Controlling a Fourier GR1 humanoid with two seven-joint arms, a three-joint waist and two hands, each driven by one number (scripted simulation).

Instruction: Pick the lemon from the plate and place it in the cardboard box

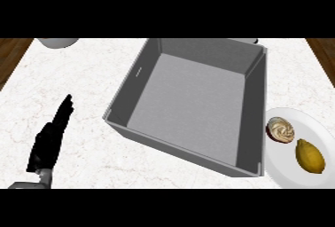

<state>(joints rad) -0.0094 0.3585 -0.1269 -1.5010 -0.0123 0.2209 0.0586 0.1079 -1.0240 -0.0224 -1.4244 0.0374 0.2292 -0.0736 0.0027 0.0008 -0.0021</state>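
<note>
While lemon lies on plate beside cupcake, you see grey box just left (touching plate rim); left hand rests lower left, fingers straight, pressed together, holding nothing.

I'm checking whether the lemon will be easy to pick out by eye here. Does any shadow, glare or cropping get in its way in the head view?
Head view: the lemon lies evenly lit on the white plate, without glare or hard shadow. The box hides the plate's left edge, and the frame crops its right and lower edges. The left robot hand shows dark on the pale counter.
</note>
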